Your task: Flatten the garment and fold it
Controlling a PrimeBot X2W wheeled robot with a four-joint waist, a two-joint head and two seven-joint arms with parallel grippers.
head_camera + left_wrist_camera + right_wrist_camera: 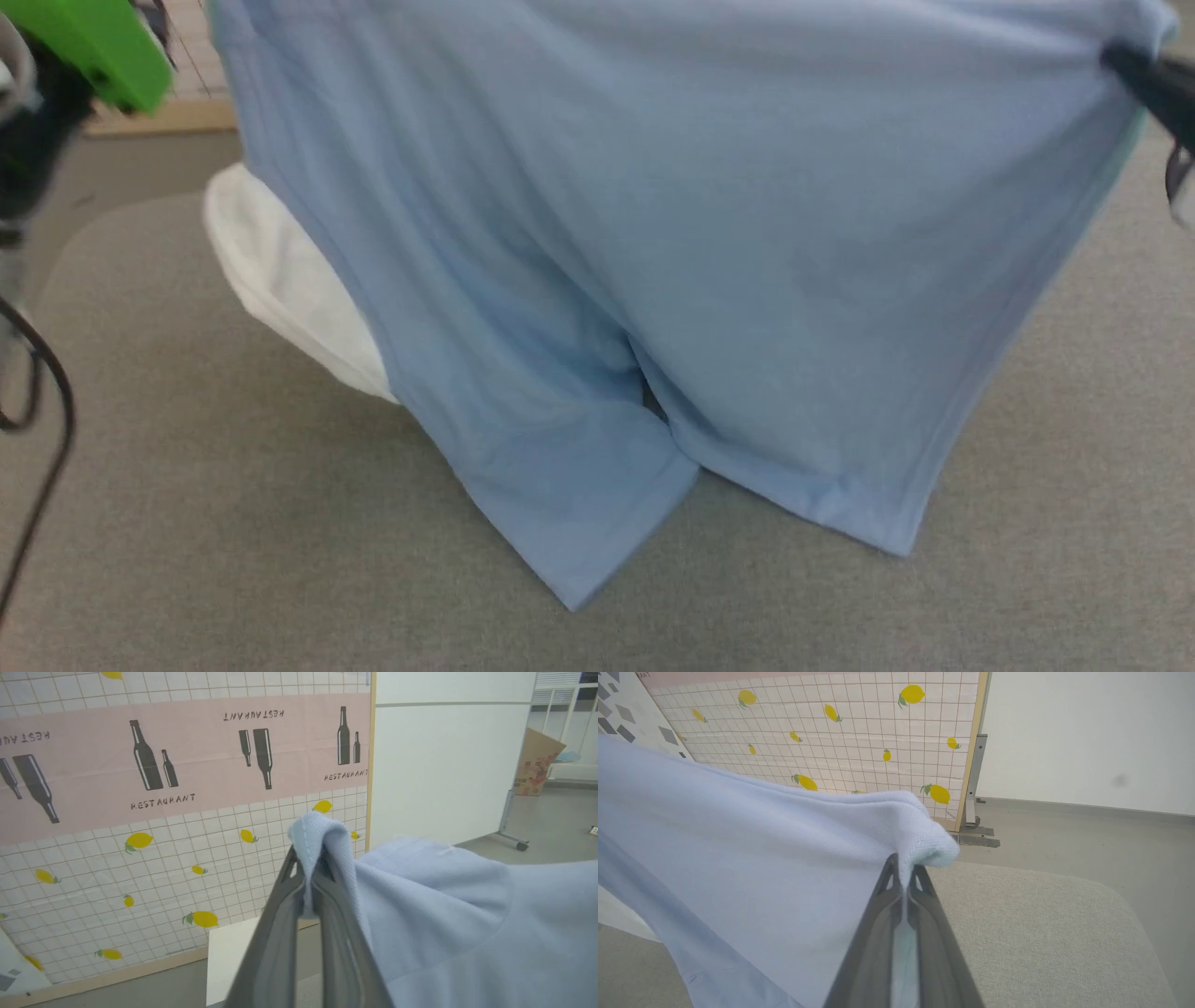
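Observation:
The light blue polo shirt (672, 233) hangs spread between my two arms above the grey table (233, 523), its sleeve and lower edges just reaching the surface. A white part (289, 280) shows behind its left edge. In the left wrist view my left gripper (306, 877) is shut on a bunched edge of the shirt (467, 914). My right gripper (903, 875) is shut on another edge of the shirt (761, 849), and its dark fingers (1153, 84) show at the head view's upper right.
A green part (93, 42) of my left arm and a black cable (47, 411) sit at the left. Behind the table stand a lemon-patterned screen (154, 868), a white panel (448, 765), a metal stand foot (976, 835) and a cardboard box (537, 763).

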